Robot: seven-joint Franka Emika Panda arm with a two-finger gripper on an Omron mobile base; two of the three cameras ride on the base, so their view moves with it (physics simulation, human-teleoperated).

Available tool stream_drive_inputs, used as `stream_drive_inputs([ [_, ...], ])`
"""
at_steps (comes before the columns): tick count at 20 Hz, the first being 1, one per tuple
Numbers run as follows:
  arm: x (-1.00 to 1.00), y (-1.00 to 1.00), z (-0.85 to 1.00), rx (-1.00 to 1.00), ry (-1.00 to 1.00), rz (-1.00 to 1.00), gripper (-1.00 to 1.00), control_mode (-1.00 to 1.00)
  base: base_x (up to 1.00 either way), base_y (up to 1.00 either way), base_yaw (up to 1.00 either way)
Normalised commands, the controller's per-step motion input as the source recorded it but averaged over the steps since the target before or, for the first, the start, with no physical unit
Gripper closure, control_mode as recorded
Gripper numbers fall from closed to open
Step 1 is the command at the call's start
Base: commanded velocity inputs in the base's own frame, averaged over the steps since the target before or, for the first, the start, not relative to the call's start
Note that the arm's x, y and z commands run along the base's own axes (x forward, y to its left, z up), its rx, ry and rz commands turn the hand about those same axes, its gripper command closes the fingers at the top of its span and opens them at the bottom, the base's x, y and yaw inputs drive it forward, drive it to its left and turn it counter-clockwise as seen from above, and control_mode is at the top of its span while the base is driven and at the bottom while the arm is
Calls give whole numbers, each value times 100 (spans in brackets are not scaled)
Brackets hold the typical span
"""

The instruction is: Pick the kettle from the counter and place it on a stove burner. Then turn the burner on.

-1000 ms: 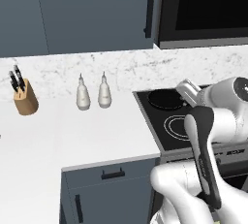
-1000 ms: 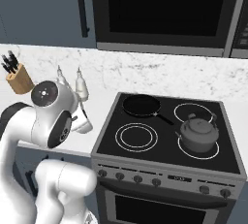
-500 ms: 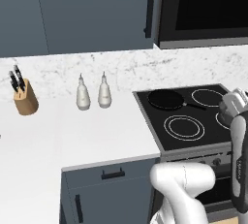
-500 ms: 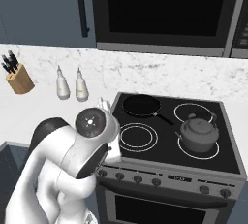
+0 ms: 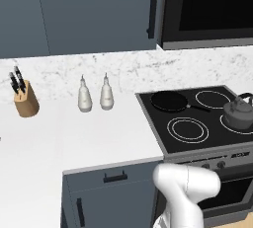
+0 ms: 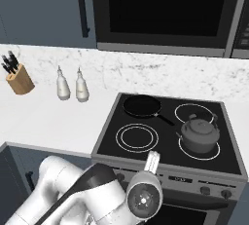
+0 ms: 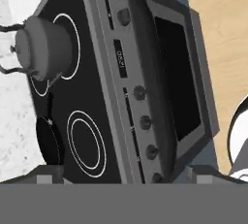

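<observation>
Fingers (image 7: pixel 124 177) spread wide and empty, hovering just before the stove's row of dark round knobs (image 7: pixel 139 92), because the squat dark grey metal kettle (image 7: pixel 42 48) sits beyond them on its burner.

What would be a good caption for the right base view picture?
Kettle sits on the stove's front right burner, a frying pan behind, the arm lowered toward the knobs.

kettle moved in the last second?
No. In the right base view the kettle sits on the same front right burner, beside the frying pan, as before.
</observation>
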Motion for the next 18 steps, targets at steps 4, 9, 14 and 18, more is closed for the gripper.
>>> stream_drive_inputs([
  [4, -62, -60, -79, 91, -10, -43, -100, -100, 0, 0, 0],
  [9, -11, -4, -15, 100, -31, -41, -100, -100, 0, 0, 0],
  [14, 0, 14, 0, 100, -42, -33, -100, -100, 0, 0, 0],
  [18, 6, 49, -18, 97, -29, -26, -100, -100, 0, 0, 0],
])
